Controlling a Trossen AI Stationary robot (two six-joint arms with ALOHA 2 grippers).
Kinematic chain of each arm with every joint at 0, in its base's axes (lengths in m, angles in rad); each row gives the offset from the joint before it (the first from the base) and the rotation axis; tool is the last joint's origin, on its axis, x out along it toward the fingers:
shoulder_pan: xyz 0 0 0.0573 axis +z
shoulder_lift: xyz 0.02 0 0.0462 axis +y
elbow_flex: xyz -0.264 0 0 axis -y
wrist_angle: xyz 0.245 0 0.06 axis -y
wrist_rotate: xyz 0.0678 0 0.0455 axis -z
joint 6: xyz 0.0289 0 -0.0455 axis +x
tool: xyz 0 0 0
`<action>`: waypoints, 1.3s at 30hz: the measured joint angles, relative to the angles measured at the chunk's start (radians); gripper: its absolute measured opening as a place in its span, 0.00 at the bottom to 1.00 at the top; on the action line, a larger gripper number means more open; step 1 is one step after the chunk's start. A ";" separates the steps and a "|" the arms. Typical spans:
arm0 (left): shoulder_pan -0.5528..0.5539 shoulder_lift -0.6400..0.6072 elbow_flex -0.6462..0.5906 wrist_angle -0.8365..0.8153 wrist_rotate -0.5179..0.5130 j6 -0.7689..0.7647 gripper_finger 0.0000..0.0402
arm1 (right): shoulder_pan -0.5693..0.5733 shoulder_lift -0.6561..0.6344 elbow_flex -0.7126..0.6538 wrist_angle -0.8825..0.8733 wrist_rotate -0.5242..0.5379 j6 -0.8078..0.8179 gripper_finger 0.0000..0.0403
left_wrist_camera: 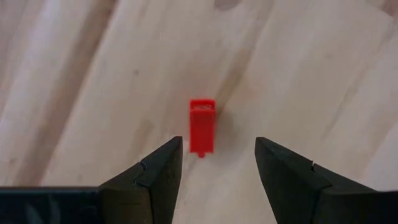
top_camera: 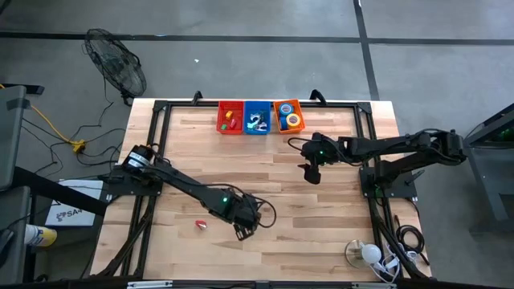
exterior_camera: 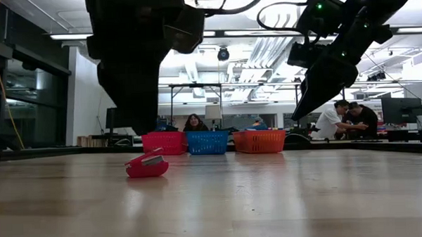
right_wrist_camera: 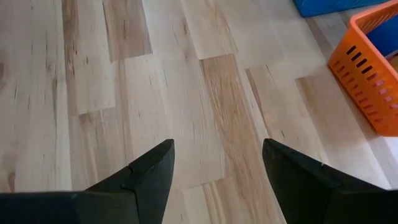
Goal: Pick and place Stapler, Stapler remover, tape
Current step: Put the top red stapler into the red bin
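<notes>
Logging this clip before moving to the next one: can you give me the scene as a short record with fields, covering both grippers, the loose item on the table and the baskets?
left gripper: open, empty, hovering over the table's near side, beside the loose item
right gripper: open, empty, raised over bare wood in front of the orange basket
loose item: small red plastic stapler lying on the light wooden table, apart from the fingers
baskets: red plastic basket, blue plastic basket, orange plastic basket in a row at the far edge
tape: ring-shaped rolls in the orange basket

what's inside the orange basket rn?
The orange basket holds ring-shaped tape rolls, blue and yellow visible from above. Anything beneath them is covered; the low view shows only the basket's wall.
</notes>
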 joint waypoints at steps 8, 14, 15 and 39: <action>0.000 0.020 0.000 -0.005 -0.018 0.000 0.50 | 0.000 0.000 0.000 -0.011 0.000 0.005 0.59; 0.000 0.037 -0.001 -0.052 -0.027 -0.009 0.62 | 0.000 0.000 0.000 -0.013 0.000 0.005 0.59; 0.000 0.037 -0.001 -0.044 -0.027 -0.009 0.65 | 0.000 0.000 0.000 -0.013 0.000 0.005 0.59; 0.042 0.116 0.003 0.009 -0.021 0.049 0.69 | 0.000 0.000 -0.001 -0.029 0.000 0.004 0.59</action>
